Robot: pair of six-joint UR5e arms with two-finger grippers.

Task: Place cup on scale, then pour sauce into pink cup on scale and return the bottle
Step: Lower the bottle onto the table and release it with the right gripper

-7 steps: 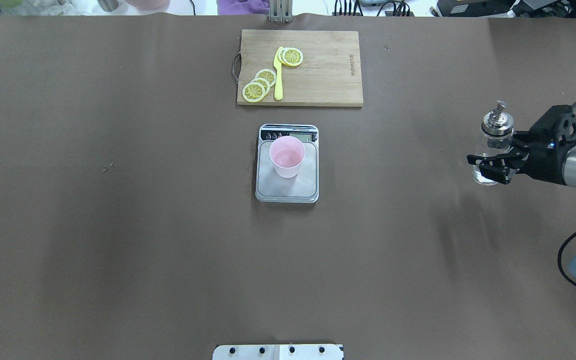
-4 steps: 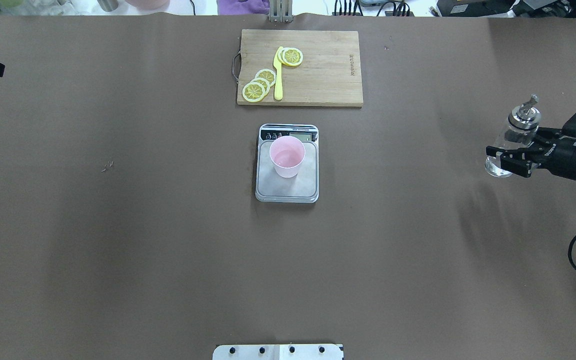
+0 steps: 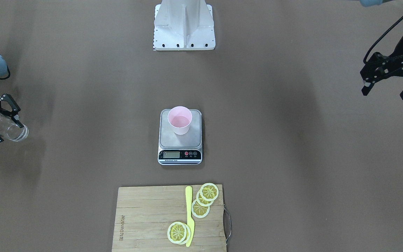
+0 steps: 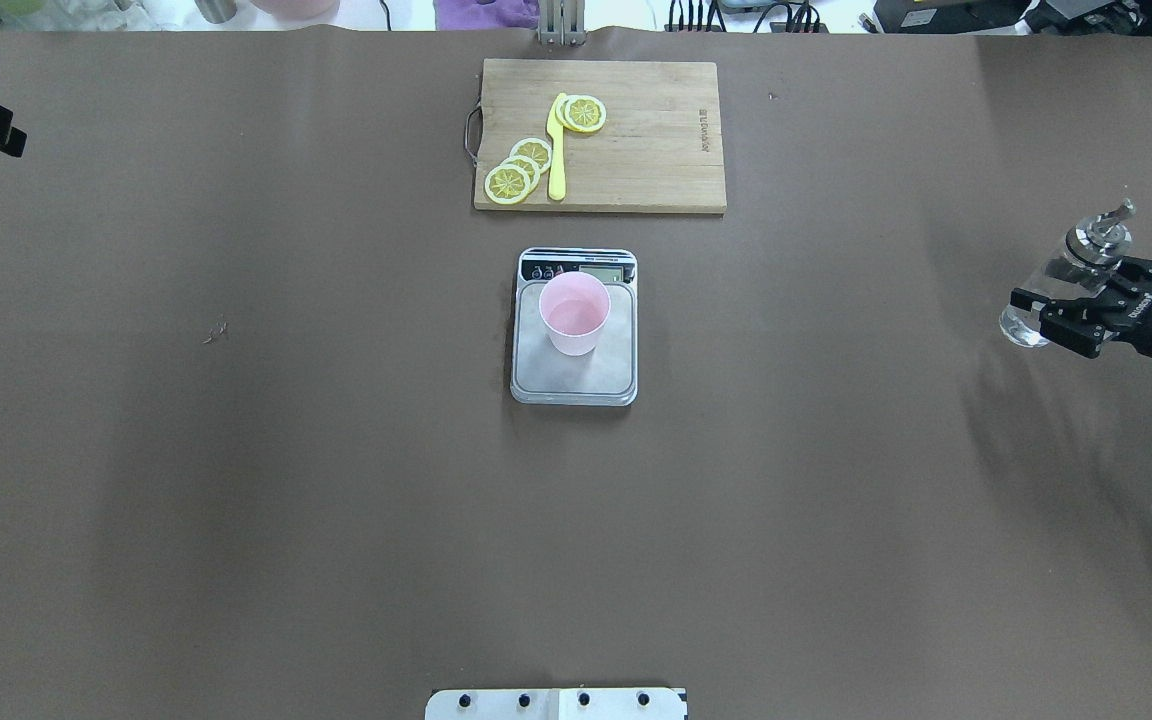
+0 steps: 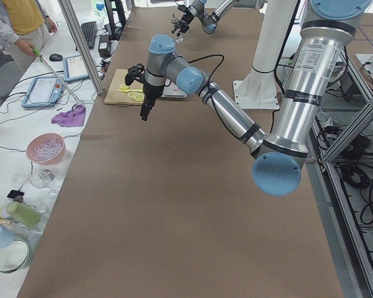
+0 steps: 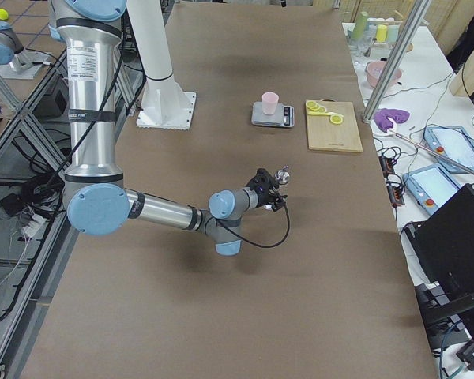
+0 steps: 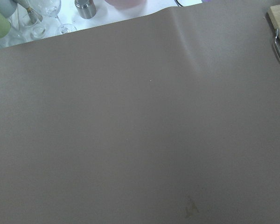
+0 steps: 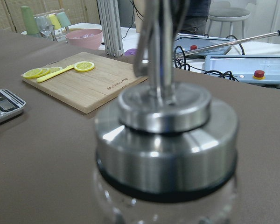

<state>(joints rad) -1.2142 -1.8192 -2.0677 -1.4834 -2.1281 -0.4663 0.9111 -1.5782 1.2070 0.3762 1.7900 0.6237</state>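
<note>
The pale pink cup [image 4: 574, 313] stands upright on the steel scale [image 4: 536, 372] at the table's middle; both also show in the front view, cup [image 3: 179, 120] and scale [image 3: 166, 140]. My right gripper [image 4: 1038, 316] is shut on the clear glass bottle [image 4: 1086, 246] and holds it tilted above the table near the right edge, far from the scale. The bottle's metal collar and spout fill the right wrist view [image 8: 165, 144]. My left gripper [image 3: 386, 91] is open and empty, high over the table's left edge.
A bamboo cutting board [image 4: 651, 140] with lemon slices [image 4: 584, 113] and a yellow knife [image 4: 557, 150] lies beyond the scale. The robot base [image 3: 184, 24] stands at the near edge. Cups and a pink bowl [image 5: 45, 148] sit off the table's far side.
My right gripper has carried the bottle further right, away from the scale, tilting it more. The left gripper has shifted slightly at the left edge. Cup and scale are unmoved.
</note>
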